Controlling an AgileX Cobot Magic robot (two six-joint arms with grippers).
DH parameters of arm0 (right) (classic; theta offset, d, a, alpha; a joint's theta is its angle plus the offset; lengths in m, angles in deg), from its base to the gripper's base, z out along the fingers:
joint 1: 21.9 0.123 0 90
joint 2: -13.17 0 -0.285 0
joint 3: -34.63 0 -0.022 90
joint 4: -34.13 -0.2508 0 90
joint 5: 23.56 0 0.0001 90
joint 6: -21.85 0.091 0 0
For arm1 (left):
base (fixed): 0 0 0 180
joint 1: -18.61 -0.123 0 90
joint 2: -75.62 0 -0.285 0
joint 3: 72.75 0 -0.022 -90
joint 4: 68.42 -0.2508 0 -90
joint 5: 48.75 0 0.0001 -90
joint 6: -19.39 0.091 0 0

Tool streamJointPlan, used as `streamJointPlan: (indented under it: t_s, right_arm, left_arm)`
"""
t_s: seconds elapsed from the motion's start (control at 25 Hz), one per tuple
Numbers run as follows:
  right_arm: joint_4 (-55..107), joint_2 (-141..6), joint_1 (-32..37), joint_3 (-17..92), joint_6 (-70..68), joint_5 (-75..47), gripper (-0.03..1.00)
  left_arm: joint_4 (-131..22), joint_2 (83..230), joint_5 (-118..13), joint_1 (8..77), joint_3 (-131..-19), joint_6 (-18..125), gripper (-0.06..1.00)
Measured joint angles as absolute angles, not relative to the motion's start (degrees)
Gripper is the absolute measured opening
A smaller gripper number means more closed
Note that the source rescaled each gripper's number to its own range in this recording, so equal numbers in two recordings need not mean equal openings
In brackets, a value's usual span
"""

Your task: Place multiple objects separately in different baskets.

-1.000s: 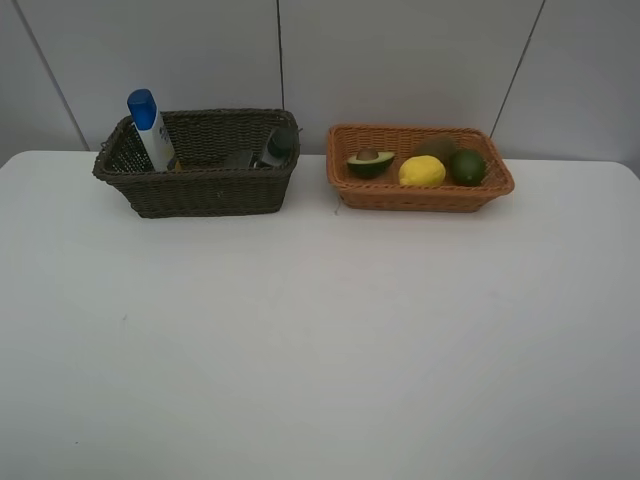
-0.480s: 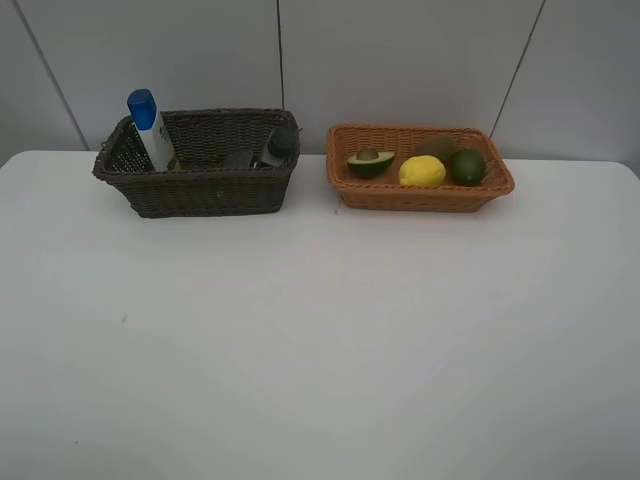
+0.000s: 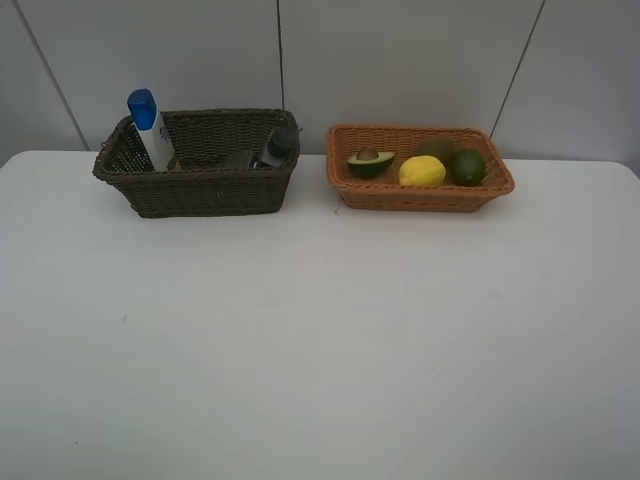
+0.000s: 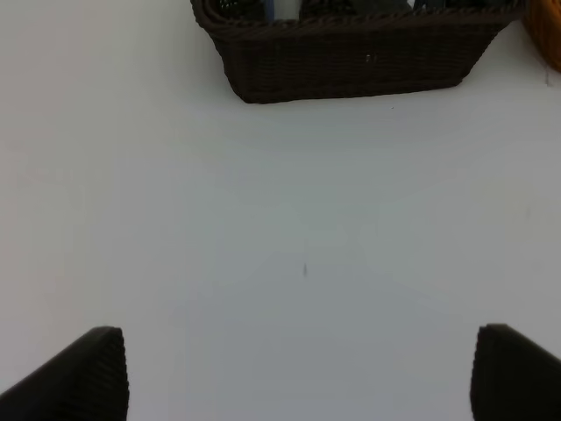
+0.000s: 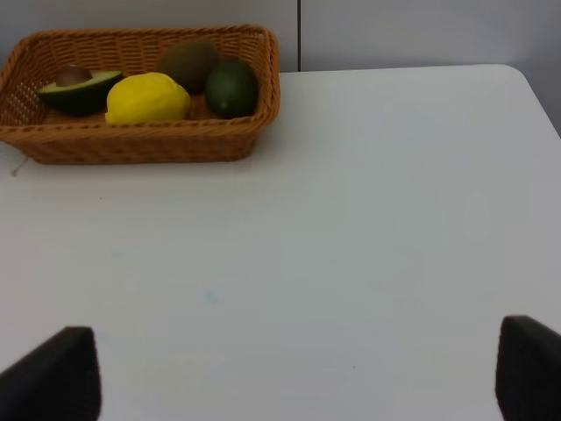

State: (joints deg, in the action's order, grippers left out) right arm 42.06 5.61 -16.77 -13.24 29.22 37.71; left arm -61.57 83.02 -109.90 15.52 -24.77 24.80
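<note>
The dark brown basket stands at the back left and holds the blue-capped white bottle, upright, and the dark grey bottle. The orange-tan basket to its right holds the halved avocado, lemon, kiwi and lime. The marker and the eraser are hidden. Neither gripper shows in the high view. My left gripper is open and empty over bare table in front of the dark basket. My right gripper is open and empty in front of the orange basket.
The white table spreads out in front of both baskets. A grey panelled wall rises right behind them. The table's right corner shows in the right wrist view.
</note>
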Motion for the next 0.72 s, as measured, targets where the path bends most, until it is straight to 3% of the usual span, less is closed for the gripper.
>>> streamJointPlan:
  t_s: [0.72]
  right_arm:
    - [42.06, 5.61, -16.77, -13.24, 29.22, 37.71, 1.00]
  left_arm:
    - [-61.57, 83.02, -109.86, 15.52, -24.77, 24.80, 1.00]
